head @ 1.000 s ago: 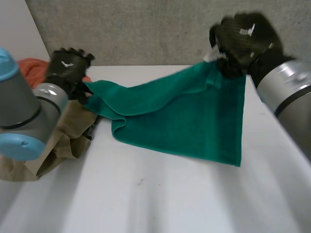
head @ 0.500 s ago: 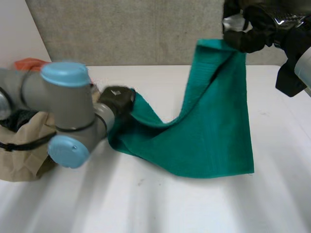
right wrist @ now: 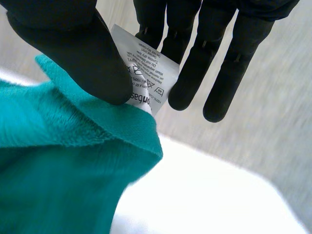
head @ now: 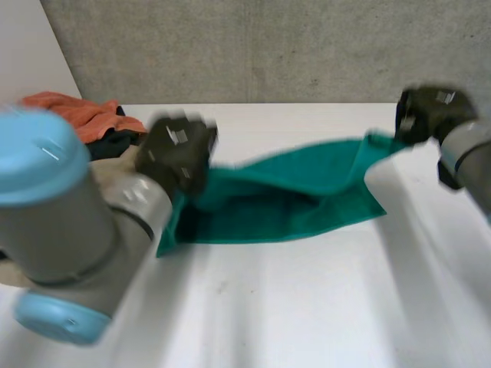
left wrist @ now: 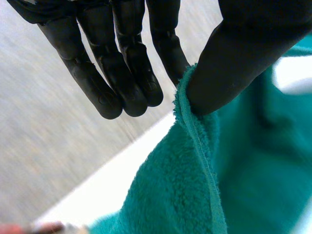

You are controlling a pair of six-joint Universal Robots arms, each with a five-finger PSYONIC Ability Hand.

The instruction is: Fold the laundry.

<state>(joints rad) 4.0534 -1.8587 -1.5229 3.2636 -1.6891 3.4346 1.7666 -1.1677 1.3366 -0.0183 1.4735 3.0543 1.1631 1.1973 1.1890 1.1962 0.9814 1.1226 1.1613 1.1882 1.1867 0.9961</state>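
Left hand [head: 178, 152] pinches the green towel [head: 291, 205] edge, thumb against finger; right hand [head: 428, 113] pinches the corner by the care label [right wrist: 146, 78] — towel sags onto the table [head: 307, 307] between them. Advice: firm pinches, even tension, lay it flat.

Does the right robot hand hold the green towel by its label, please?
Yes, the right robot hand pinches the green towel and white label together.

Green towel [head: 284, 203], sagging between corners
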